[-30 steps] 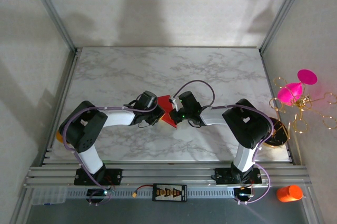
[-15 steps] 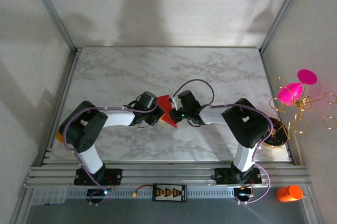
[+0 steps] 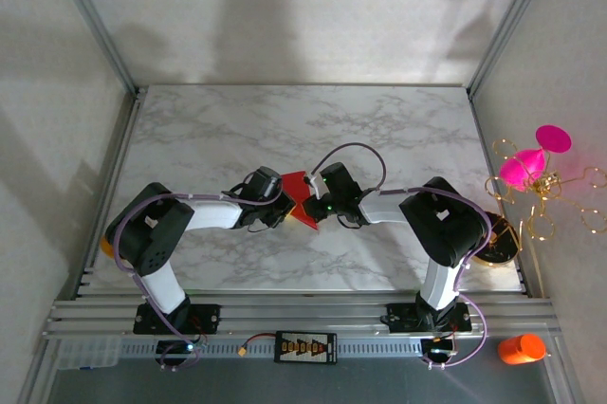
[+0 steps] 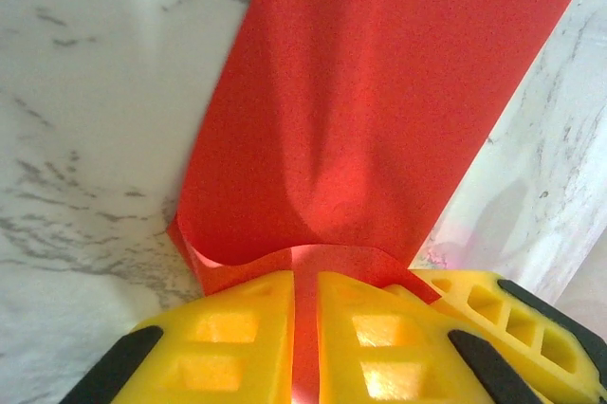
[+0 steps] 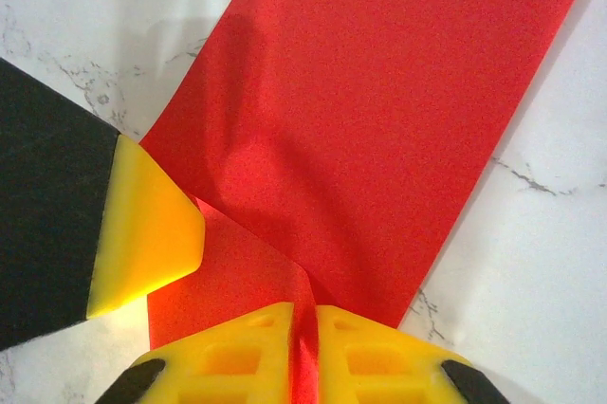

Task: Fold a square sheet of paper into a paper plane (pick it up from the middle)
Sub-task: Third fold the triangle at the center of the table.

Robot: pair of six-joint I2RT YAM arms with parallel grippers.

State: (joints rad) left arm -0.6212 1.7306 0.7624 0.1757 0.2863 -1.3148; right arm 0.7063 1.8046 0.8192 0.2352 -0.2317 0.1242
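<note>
Currently: thin bright red creased paper sheet (image 3: 300, 197) lies mid-width over white marble table (image 3: 398, 129), nearer its near edge | left gripper (image 4: 305, 283): yellow fingers pressed together, pinching the sheet's curled edge | right gripper (image 5: 305, 317): yellow fingers pinching a raised crease of the same sheet, facing the left gripper

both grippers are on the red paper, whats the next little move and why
Probably ease the left gripper and right gripper down to press the fold flat on the table. Each is pinched on the red square sheet of paper, which bows up in a loose curl near the fingers rather than lying sharply creased.
</note>
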